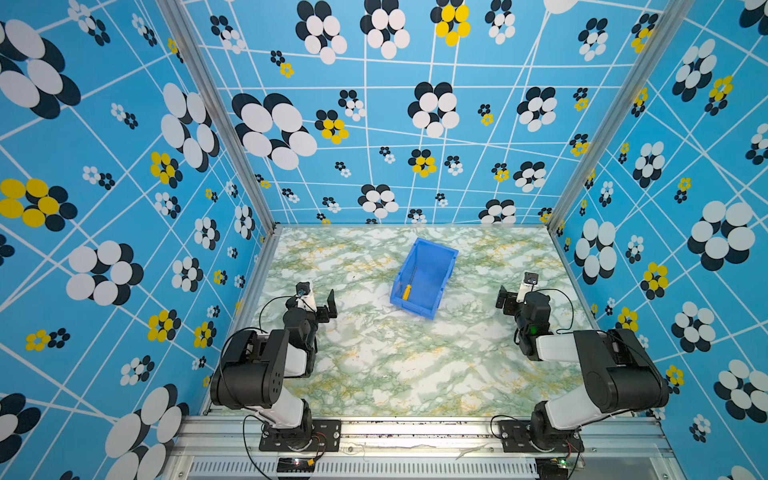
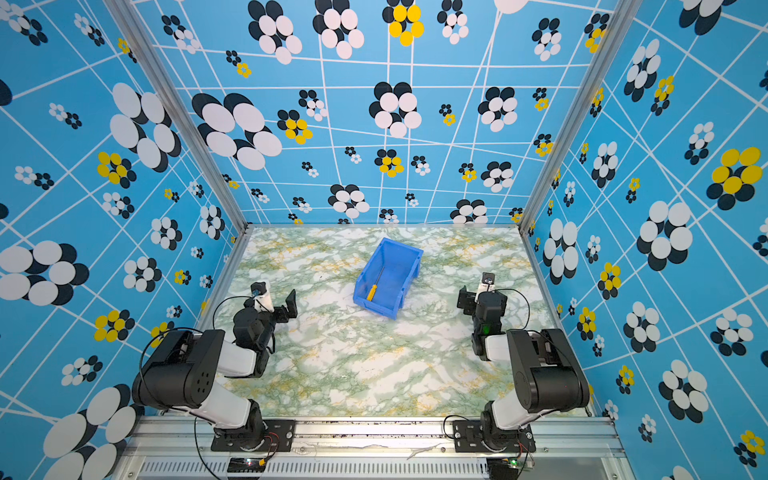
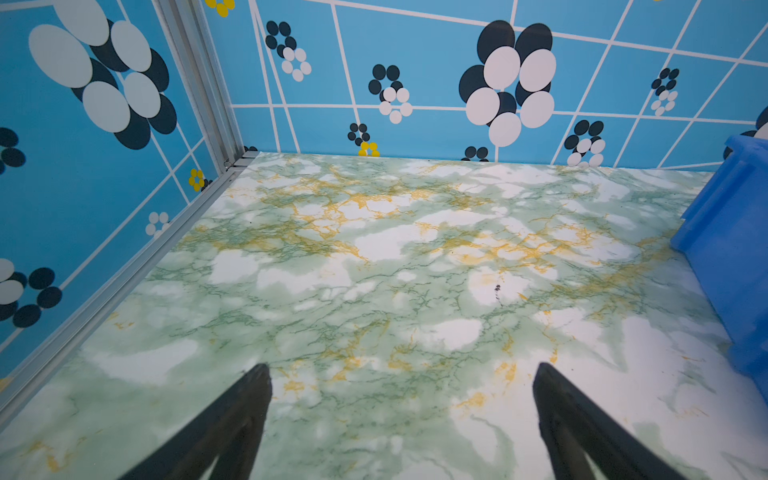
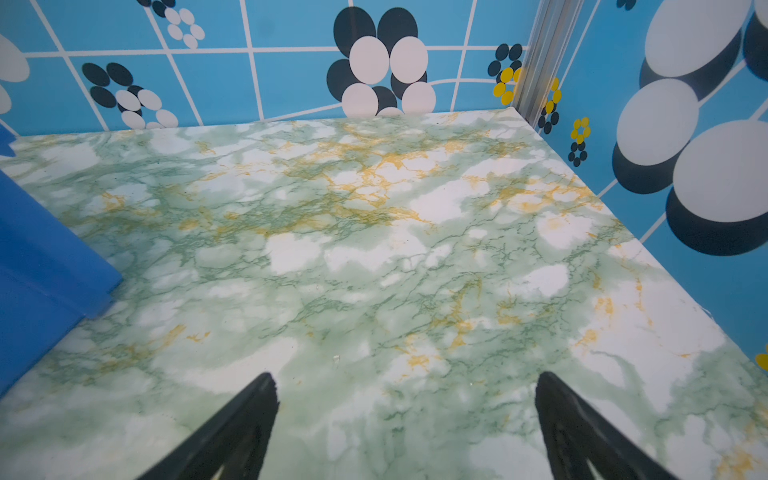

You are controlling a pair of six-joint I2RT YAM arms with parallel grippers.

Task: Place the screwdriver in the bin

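In both top views the screwdriver [image 1: 409, 286] is seen lying flat on the floor of the bin [image 1: 434, 270], close to the wall on the view's left, yellow handle toward the low front. The placing is judged done, and only parking of the arms is called for. The left gripper [image 1: 329, 305] and right gripper [image 1: 504, 298] are held well apart from the bin, one on each side, with bare table [image 1: 395, 365] between them

In the left wrist view the left gripper [image 3: 401, 370] is shown with jaws spread and nothing between them. The bin [image 3: 731, 249] is caught at the frame edge, so any swing that way should be kept short

In the right wrist view the right gripper [image 4: 405, 378] is likewise shown spread and empty. The bin [image 4: 41, 270] is found at one side and the enclosure wall [image 4: 727, 299] at the other, and the room ahead is judged ample
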